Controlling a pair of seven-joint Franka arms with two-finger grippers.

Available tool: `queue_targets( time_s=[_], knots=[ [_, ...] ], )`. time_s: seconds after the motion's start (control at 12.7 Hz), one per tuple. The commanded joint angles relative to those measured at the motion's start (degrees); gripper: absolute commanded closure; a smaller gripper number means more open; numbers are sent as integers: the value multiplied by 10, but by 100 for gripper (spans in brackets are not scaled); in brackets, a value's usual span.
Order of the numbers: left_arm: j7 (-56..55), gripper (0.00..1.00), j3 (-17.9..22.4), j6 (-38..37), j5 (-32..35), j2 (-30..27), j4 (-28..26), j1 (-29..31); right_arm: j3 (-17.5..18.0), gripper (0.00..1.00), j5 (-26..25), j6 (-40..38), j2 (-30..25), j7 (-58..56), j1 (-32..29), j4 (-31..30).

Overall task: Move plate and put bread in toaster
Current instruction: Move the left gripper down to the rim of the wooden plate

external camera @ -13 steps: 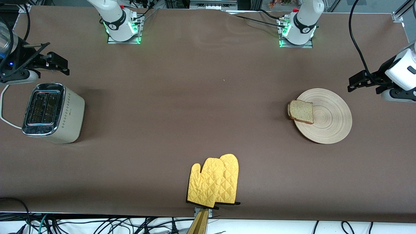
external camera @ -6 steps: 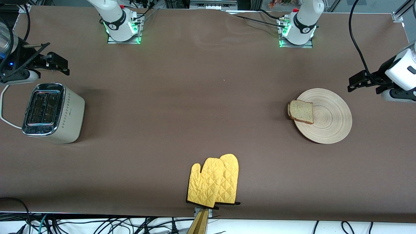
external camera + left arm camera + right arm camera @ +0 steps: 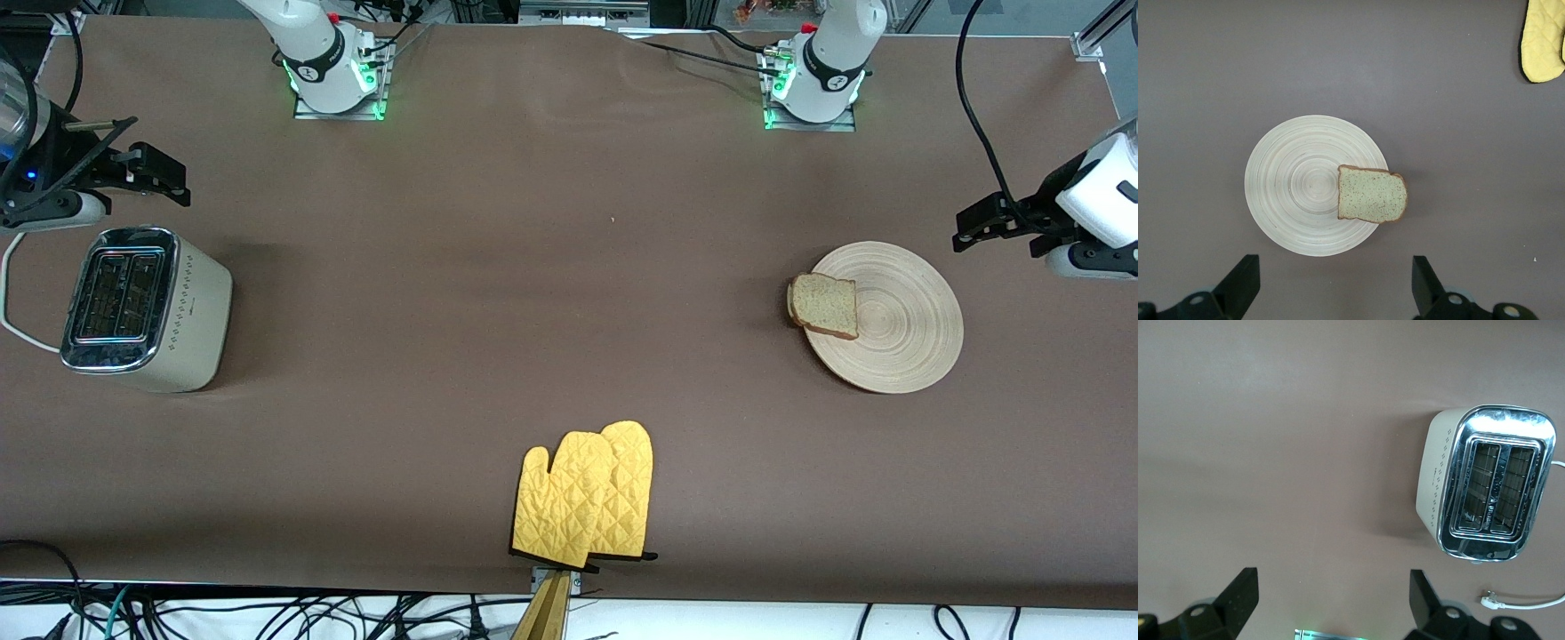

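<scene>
The light wooden plate (image 3: 902,338) lies toward the left arm's end of the table. The bread (image 3: 824,305) rests on the plate's edge, overhanging toward the right arm's end. In the left wrist view, plate (image 3: 1291,193) and bread (image 3: 1373,195) show below the camera. My left gripper (image 3: 996,242) (image 3: 1335,287) hangs open over bare table beside the plate, holding nothing. The cream toaster (image 3: 142,307) (image 3: 1491,490) stands at the right arm's end, both slots empty. My right gripper (image 3: 151,169) (image 3: 1333,600) is open over the table beside the toaster.
A pair of yellow oven mitts (image 3: 587,498) (image 3: 1541,40) lies at the table edge nearest the front camera, midway along it. The toaster's white cord (image 3: 13,311) (image 3: 1525,603) trails off toward the table's end. Brown cloth covers the table between toaster and plate.
The left arm's hand has drifted very slightly. Plate, bread, toaster and right arm have not moved.
</scene>
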Motion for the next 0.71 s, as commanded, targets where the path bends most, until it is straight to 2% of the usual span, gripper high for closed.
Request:
queue_targets(
  time_s=[0.0, 0.16, 0.31, 0.63],
  knots=[
    [3, 0, -15, 39, 13, 21, 3, 6, 1, 0, -1, -4, 5, 8, -1, 12],
    [0, 0, -18, 35, 15, 23, -11, 7, 1, 0, -1, -4, 5, 8, -1, 12],
    [13, 0, -9, 20, 20, 31, -1, 16, 1, 0, -1, -4, 5, 8, -1, 12],
    [92, 0, -1, 34, -10, 78, 1, 84, 1, 0, -1, -4, 5, 8, -1, 12]
  ],
)
